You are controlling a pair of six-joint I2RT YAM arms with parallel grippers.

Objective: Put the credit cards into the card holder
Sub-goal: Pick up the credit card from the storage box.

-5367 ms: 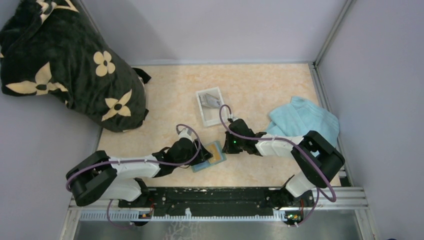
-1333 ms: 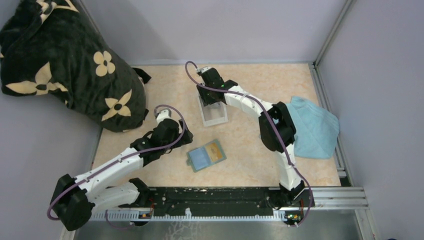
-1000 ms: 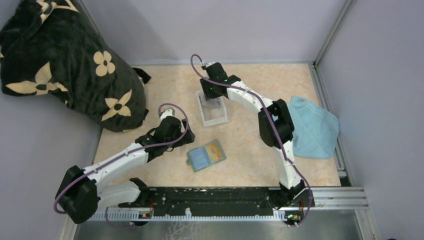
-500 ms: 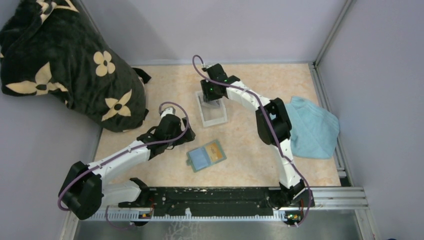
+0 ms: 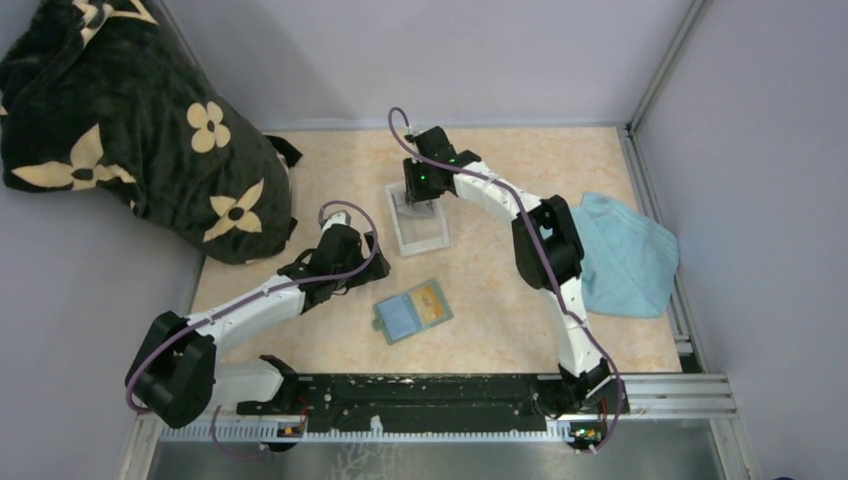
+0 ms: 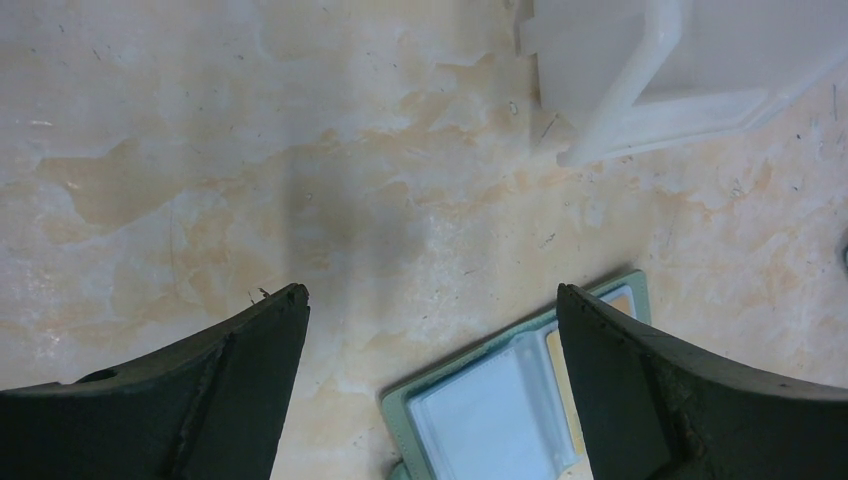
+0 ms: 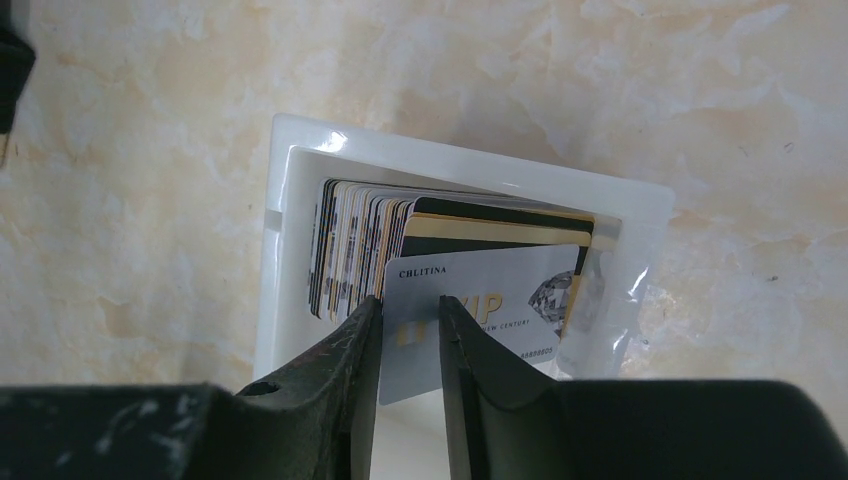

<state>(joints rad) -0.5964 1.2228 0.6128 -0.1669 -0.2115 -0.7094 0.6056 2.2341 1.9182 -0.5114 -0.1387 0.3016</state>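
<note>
With narrow jaws over the front whitish card (image 7: 510, 300) in the white tray (image 7: 278, 180), grasping or not I cannot tell, the right pincer (image 7: 410, 325) should pinch only this one and lift straight; the released left pincer (image 6: 430, 295) hangs beside the open card holder (image 5: 412, 311).

card holder (image 6: 495, 425) partly beyond the left wrist view's bottom edge

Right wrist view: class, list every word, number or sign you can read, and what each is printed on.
"CHLITINA": top left of the silvery-white plastic card in the white plastic tray.
"VIP": large gold letters, same card.
"NEW CENTURY": small print beneath.
Digits along its lower edge: too blurred.
Fanned cards behind: nothing legible.
</note>
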